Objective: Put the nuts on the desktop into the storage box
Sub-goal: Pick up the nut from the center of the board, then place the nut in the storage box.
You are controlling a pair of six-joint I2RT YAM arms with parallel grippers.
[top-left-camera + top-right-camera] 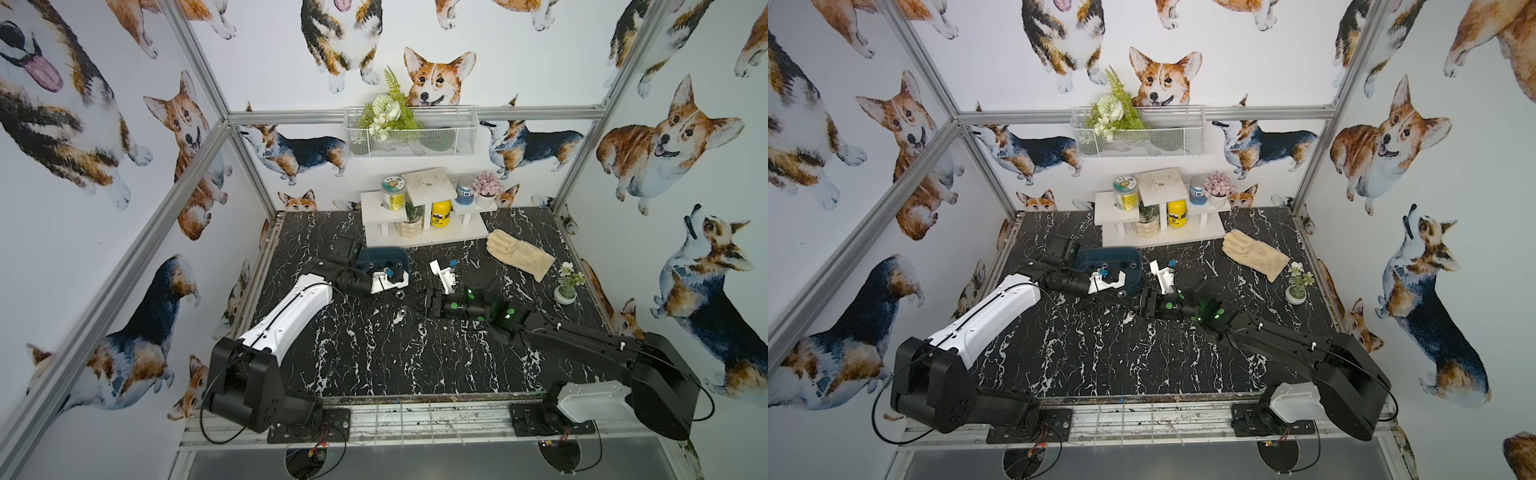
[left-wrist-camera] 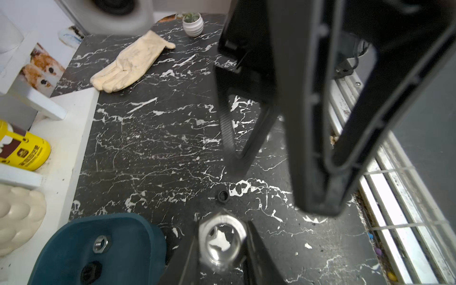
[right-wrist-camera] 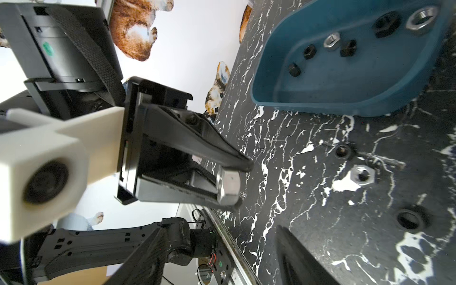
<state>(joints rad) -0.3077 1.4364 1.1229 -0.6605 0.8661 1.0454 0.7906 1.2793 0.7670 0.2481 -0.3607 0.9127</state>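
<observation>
The desktop [image 1: 374, 357] carries the storage box [image 3: 333, 108] near its far left corner, with six nuts [image 3: 332, 42] inside. The left gripper [image 3: 240, 186] pinches a large silver nut [image 2: 222, 243] just beside the box. The right gripper [image 2: 276, 187] stands wide and empty. Three loose nuts lie nearby on the desktop: one silver [image 3: 361, 175] and two black [image 3: 343, 151].

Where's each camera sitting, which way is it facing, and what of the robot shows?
Both top views: high over the front edge, looking down at the desktop; both arms show, with left gripper, right gripper.
Left wrist: on the left arm, low, facing the glove; own fingers pinch a silver nut, open right gripper ahead.
Right wrist: on the right arm, low, facing the storage box; own finger at the edge, left gripper ahead.
Shared: both wrist views show the silver nut and storage box.
</observation>
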